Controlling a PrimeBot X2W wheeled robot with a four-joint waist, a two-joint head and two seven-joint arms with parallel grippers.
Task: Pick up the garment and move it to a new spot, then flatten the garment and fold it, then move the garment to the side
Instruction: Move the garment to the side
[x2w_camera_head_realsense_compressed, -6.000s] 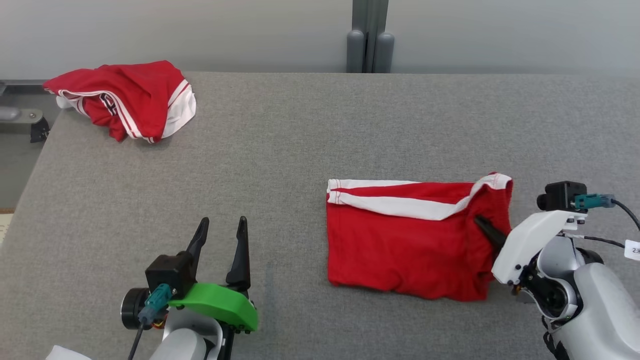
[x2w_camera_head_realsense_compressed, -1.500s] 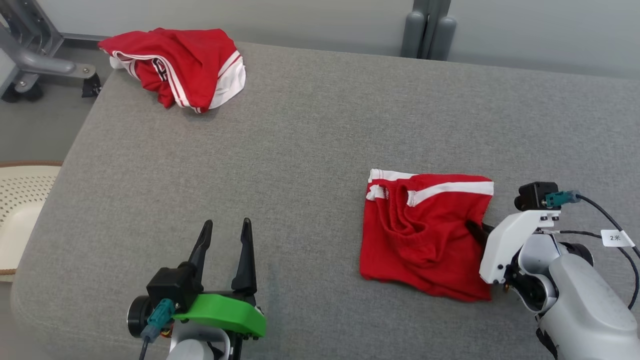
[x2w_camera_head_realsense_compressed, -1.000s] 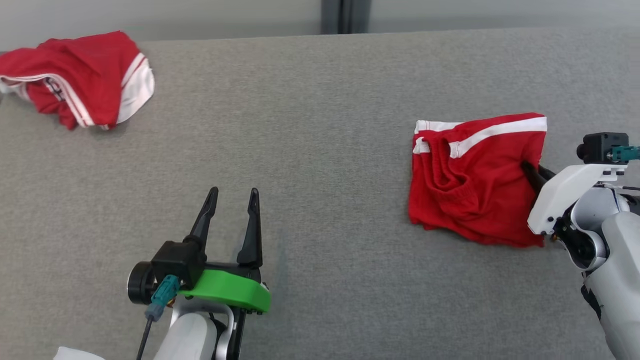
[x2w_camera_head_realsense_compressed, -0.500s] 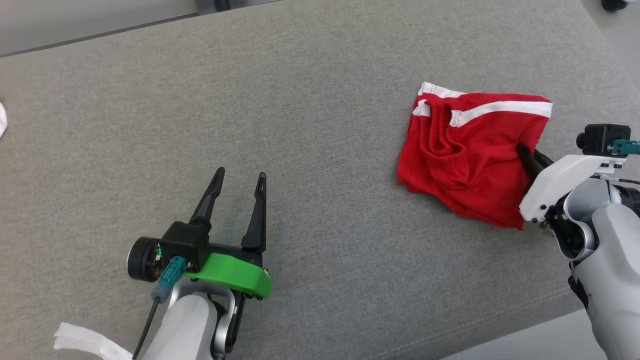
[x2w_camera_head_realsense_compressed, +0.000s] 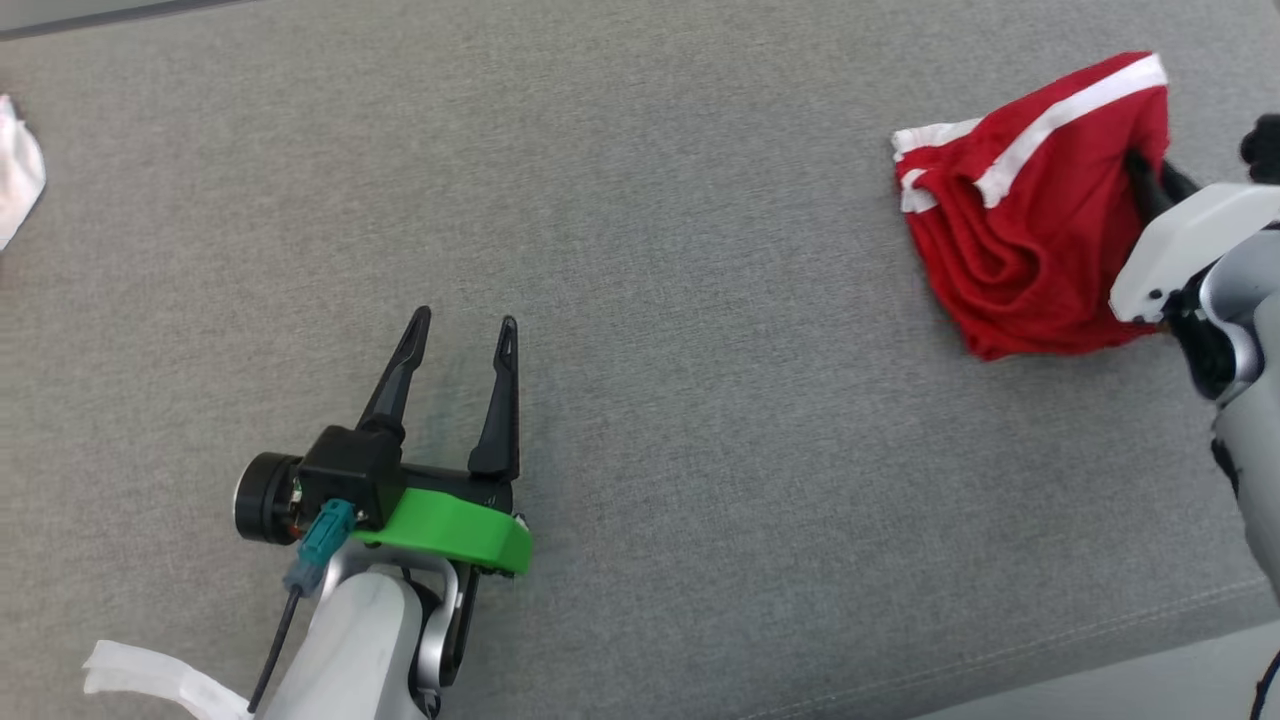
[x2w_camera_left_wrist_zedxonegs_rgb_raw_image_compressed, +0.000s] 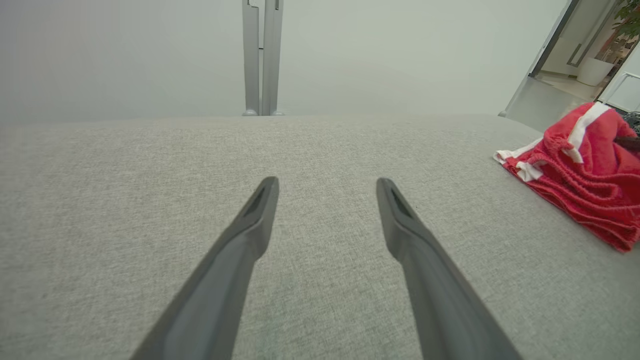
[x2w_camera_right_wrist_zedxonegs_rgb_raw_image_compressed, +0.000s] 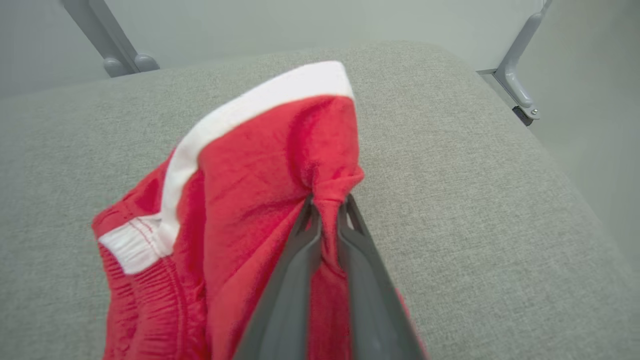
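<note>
R gripper (x2w_camera_right_wrist_zedxonegs_rgb_raw_image_compressed: 327, 202) is pinched shut on a bunched fold of the red garment (x2w_camera_head_realsense_compressed: 1020, 240), holding that side raised near the bench (x2w_camera_head_realsense_compressed: 700, 250) right edge, prob. to drag it aside, while L gripper (x2w_camera_head_realsense_compressed: 465, 322) hovers wide open & empty, clear of it.
</note>
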